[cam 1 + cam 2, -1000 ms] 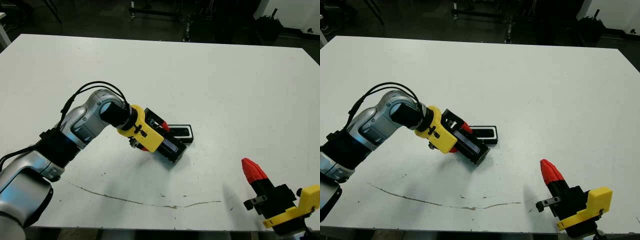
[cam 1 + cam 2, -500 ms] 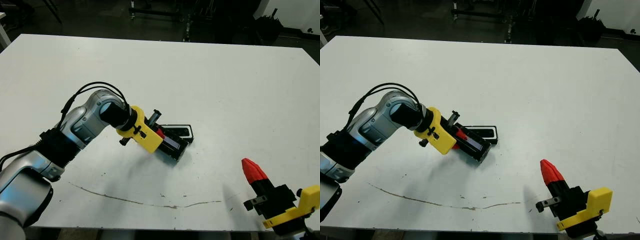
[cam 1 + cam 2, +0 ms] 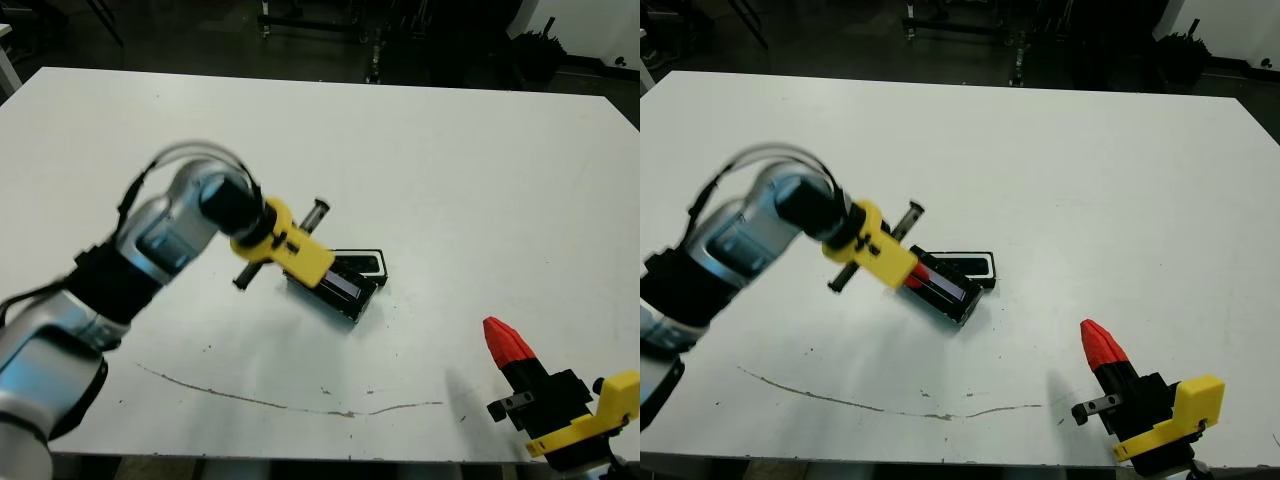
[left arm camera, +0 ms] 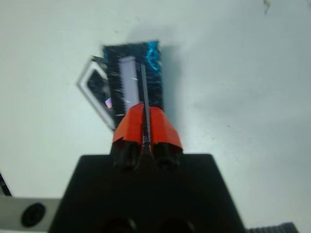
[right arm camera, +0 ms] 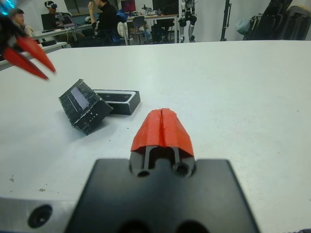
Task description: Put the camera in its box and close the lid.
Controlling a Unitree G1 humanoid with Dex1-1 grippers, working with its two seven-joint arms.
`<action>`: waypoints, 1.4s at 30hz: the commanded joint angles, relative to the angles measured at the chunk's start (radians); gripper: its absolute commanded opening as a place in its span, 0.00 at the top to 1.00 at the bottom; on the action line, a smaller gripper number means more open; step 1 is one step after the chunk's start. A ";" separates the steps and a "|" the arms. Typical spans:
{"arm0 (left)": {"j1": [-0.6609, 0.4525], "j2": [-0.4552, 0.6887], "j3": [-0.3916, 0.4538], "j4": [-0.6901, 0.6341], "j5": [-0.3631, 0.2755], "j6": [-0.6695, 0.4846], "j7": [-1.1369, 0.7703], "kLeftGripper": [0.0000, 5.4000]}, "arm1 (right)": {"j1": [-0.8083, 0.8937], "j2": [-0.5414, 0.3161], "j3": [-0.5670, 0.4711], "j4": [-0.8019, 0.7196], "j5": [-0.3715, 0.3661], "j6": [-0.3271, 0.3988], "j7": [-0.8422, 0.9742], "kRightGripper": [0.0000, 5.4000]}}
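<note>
The box point(image 3: 378, 266), a small black tray with a white lining, lies at mid-table. A dark glossy surface fills its inside; I cannot tell whether that is the camera. The lid point(image 3: 338, 286), a shiny black panel with a pale strip, sits askew against the box's left end and overlaps it. My left gripper point(image 4: 144, 110) hovers just above the lid's left end, its fingers together and holding nothing. At the front right, my right gripper point(image 3: 497, 332) rests shut and empty, well clear of the box.
A thin dark scuff line point(image 3: 300, 405) runs along the table point(image 3: 460, 170) near its front edge. In the right wrist view, people point(image 5: 104, 19) sit at desks beyond the table.
My left gripper, whose fingers straddled the lid a second ago, has closed and lifted back off it. Lid, box and right arm have stayed put.
</note>
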 commanded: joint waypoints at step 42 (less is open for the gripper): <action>-0.129 -0.099 -0.143 0.388 0.163 -0.111 -0.037 0.00 | 0.010 -0.008 0.014 -0.019 0.000 0.013 -0.012 1.00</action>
